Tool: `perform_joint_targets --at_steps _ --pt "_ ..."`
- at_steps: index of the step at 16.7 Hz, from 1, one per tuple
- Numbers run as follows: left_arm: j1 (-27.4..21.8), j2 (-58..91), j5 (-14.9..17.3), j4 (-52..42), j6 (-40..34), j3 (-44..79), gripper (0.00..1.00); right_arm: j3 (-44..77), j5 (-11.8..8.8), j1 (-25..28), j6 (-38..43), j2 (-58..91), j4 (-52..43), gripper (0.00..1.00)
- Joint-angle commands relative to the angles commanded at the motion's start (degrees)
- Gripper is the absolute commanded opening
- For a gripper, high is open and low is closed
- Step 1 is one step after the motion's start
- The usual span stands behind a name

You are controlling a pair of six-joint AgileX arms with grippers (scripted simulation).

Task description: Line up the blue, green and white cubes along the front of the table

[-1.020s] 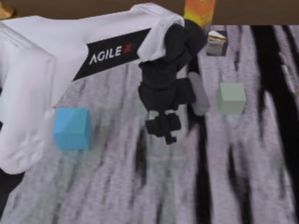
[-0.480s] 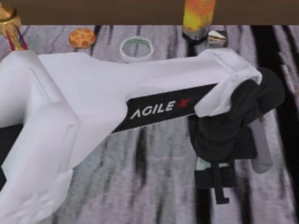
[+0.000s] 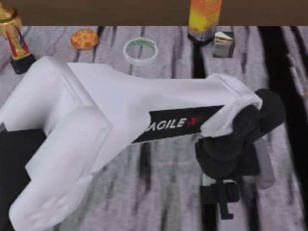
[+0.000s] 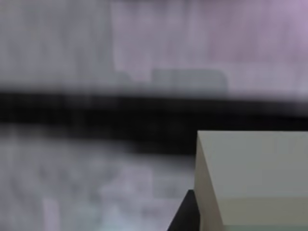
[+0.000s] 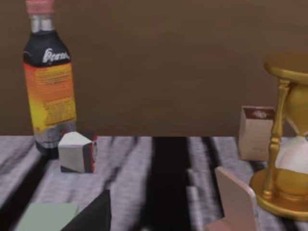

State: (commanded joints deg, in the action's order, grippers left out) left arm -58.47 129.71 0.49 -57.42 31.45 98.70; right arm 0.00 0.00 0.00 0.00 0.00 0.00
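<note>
At the table's near right, left gripper reaching low, grip unclear, white cube in the lower right corner of its wrist view, green cube only in right wrist view.

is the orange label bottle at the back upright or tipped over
Upright: the bottle stands on its base on the table, pink cap at the top, beside the small silver-and-dark block.

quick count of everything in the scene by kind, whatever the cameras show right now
cubes: 2, off-white cube and green cube; no blue one in view
bottle: 1
tape ring: 1
silver-and-dark block: 1
orange round thing: 1
gold trophy: 1
hourglass: 1
small carton: 1
total: 9
</note>
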Motion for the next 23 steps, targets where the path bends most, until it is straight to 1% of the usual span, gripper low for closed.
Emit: perform_joint_targets --at_steps 3,7,20,21,23 --pt "-0.25 1.76 -0.02 4.00 0.07 -2.51 0.00 0.00 0.00 0.00 0.00 0.00 0.00 1.00" --pt "-0.26 1.84 -0.03 4.14 0.07 -2.61 0.00 0.00 0.00 0.00 0.00 0.00 0.00 1.00" --pt "-0.26 1.84 -0.03 4.14 0.07 -2.61 0.98 0.00 0.00 0.00 0.00 0.00 0.00 1.00" --pt "-0.26 1.84 -0.03 4.14 0.07 -2.61 1.00 0.00 0.00 0.00 0.00 0.00 0.00 1.00" --pt "-0.26 1.84 -0.03 4.14 0.07 -2.61 1.00 0.00 0.00 0.00 0.00 0.00 0.00 1.00"
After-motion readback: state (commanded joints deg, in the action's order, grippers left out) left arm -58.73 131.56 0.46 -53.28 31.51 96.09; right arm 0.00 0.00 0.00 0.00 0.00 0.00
